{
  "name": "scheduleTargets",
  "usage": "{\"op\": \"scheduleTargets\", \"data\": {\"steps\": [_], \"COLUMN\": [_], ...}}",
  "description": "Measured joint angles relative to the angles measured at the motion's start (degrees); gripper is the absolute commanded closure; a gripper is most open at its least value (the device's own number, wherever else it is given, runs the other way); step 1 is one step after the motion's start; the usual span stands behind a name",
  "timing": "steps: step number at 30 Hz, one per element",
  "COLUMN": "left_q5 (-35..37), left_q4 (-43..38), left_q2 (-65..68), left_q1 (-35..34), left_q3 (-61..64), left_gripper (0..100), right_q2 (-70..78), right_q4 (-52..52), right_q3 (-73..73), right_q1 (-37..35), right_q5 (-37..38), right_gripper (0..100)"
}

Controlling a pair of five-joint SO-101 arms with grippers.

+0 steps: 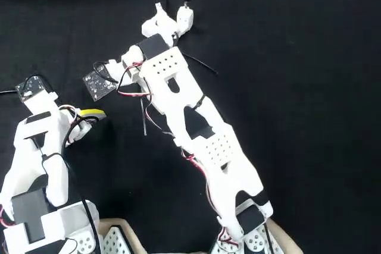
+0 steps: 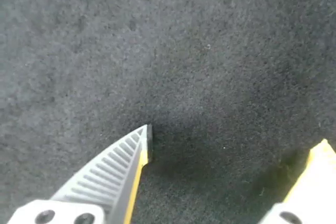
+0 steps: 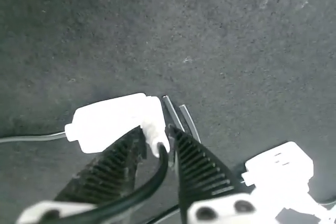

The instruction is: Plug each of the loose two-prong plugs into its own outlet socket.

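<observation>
The left gripper hangs low over the black cloth close to its own base, jaws spread wide with nothing between them. Farther out, the right arm stretches long across the table. The right gripper is pinched tight on a white plug whose two prongs jut forward. Just beside it lies a white socket, its lower part hard to make out.

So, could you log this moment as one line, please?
right arm: jaws shut on white plastic two-prong plug | white plastic outlet socket: empty | left arm: jaws open over black cloth
</observation>
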Motion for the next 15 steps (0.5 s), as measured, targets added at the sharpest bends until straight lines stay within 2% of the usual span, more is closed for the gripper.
{"op": "scheduleTargets", "data": {"steps": [15], "left_q5": [0.00], "left_q4": [0.00], "left_q2": [0.00], "left_q1": [0.00], "left_q3": [0.00], "left_gripper": [55], "right_q2": [0.00], "right_q4": [-0.09], "right_q3": [0.00], "right_q1": [2.46], "right_q5": [0.70], "right_gripper": [98.6]}}
